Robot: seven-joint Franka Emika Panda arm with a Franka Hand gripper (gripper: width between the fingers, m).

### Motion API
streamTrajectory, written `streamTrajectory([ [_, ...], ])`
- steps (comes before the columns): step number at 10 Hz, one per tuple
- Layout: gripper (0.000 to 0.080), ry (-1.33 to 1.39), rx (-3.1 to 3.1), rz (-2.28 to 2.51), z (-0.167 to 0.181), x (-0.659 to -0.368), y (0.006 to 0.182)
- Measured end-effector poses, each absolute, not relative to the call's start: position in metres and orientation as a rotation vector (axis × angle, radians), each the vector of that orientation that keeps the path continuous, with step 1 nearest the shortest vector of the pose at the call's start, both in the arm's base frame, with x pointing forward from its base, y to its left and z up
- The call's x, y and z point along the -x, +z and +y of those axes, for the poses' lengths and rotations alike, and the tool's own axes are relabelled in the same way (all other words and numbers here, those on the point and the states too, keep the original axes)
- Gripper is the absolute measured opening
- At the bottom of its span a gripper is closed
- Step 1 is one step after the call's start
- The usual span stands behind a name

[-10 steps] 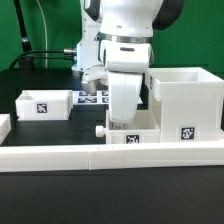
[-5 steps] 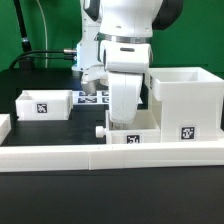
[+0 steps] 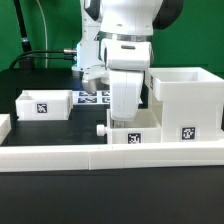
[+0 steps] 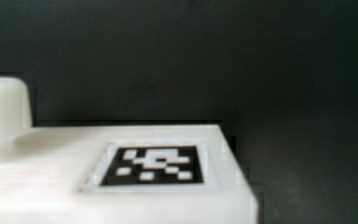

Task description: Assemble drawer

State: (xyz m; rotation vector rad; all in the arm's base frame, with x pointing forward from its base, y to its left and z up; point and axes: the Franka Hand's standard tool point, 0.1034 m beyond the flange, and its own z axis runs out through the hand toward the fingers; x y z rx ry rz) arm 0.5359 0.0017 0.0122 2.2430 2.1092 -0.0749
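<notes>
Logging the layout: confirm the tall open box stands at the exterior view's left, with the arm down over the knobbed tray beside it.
Wrong side: the exterior view shows the tall open box at its right, with the arm down over the knobbed tray beside it.

Exterior view: bright, even light. The white housing is nearly overexposed, with soft shadow inside it. Wrist view: dimmer and blurred, the tag out of focus.
</notes>
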Motion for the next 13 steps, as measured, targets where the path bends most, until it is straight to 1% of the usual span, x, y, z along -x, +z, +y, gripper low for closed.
streamTrajectory([
  [10, 0.0044, -0.08, -2.256, 2.098, 0.002, -0.534, 0.01],
  [13, 0.0044, -0.082, -2.223, 2.131, 0.012, -0.535, 0.012],
])
